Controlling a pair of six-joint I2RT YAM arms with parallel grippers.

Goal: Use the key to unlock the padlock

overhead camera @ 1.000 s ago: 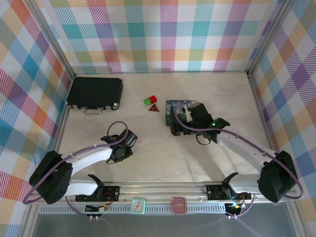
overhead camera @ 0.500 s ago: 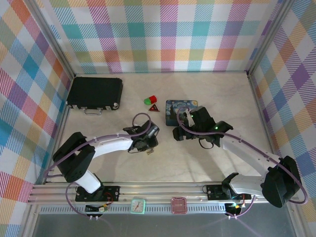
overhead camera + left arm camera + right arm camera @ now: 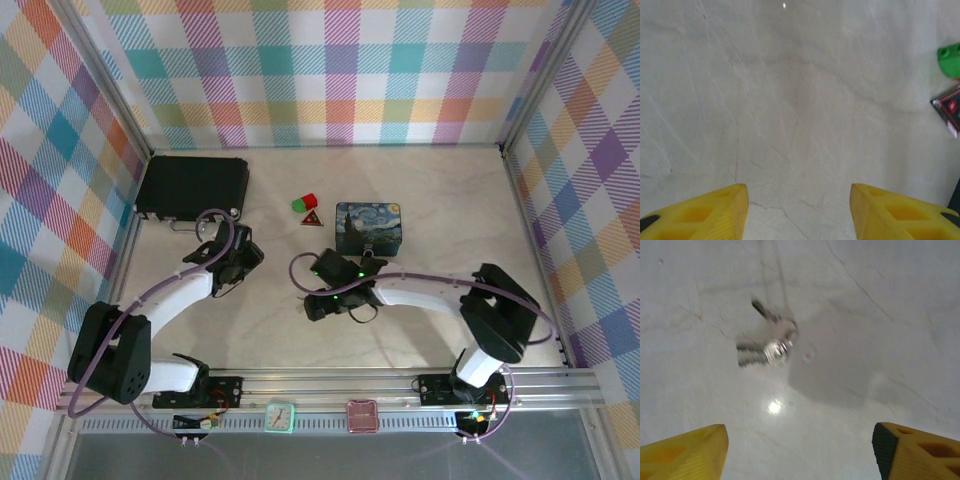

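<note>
Key on the desk, lock yet to be opened: the key point(image 3: 774, 349), a small silvery piece blurred in the right wrist view and bunched with another bit of metal, is seen lying flat on the pale marbled desk point(image 3: 450, 200), around the middle and toward the near side. Whether that second piece belongs to the padlock cannot be told. The key is not gripped: the right hand point(image 3: 797, 436) is held above it, fingers spread wide with nothing between them. Further left, the left hand point(image 3: 799, 195) is likewise spread over bare desk, a green block point(image 3: 950, 52) and a red-and-black triangle point(image 3: 949, 109) showing at the right edge of its view. A blue painted tin point(image 3: 369, 227) stands just beyond the right hand. The unlocking is judged not yet begun; pickup, insertion and turning are all left.
</note>
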